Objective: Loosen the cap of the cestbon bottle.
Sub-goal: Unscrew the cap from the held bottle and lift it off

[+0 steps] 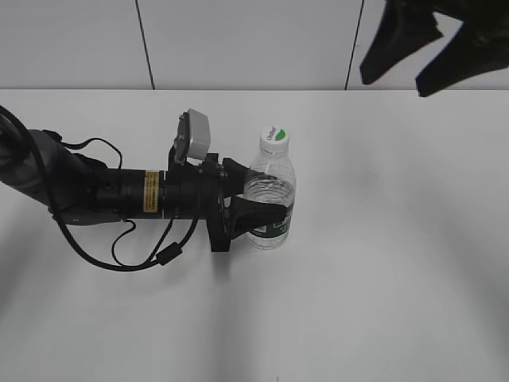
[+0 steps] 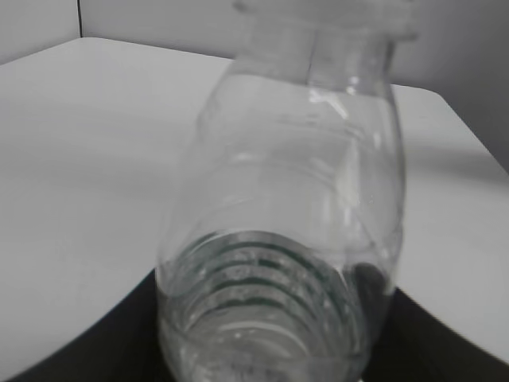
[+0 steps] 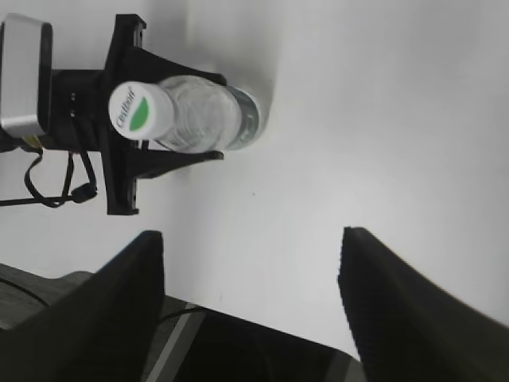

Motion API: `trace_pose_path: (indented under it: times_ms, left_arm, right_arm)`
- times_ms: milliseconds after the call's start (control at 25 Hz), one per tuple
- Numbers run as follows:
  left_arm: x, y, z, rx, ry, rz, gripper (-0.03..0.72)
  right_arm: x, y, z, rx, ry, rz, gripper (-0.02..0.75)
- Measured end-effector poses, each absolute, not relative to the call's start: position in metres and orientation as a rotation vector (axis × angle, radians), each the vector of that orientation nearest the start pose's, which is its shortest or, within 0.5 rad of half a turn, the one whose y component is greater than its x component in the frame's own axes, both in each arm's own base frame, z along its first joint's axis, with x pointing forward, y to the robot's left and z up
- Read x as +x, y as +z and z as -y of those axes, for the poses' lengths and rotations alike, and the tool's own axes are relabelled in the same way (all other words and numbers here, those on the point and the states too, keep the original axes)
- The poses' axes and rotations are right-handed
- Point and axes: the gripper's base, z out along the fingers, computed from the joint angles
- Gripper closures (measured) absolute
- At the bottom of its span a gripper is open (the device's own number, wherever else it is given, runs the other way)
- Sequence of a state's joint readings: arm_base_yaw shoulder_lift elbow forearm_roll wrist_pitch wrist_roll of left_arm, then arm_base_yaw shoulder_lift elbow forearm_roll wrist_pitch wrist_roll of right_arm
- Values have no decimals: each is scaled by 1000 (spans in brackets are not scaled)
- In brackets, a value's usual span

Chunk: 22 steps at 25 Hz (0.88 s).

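White table [image 1: 382,278]: ribbed clear cestbon bottle [image 1: 269,203], round cap [image 1: 275,138].

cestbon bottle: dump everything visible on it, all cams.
The small clear ribbed plastic water bottle stands upright on the white table, part full of water, with a dark green label band low on its body. Its round white screw cap with a green patch is on the neck. The left gripper holds the body from the left, one black finger on each side. The right gripper hangs open, apart from it.
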<state>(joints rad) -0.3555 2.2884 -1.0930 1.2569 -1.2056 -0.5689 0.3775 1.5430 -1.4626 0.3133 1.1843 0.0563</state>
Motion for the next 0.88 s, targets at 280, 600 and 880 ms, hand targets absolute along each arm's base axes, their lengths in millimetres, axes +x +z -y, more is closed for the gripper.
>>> trace_pose_path:
  times_ms: [280, 600, 880]
  left_arm:
    - [332, 78, 210, 1208, -1137, -1486, 290]
    - [332, 78, 210, 1208, -1137, -1486, 291]
    - [332, 78, 210, 1207, -1138, -1487, 291]
  right_arm:
    - [329, 334, -182, -396, 560, -2792, 209]
    - [348, 310, -207, -305, 566, -2866, 209]
    - [352, 300, -207, -76, 524, -2927, 209]
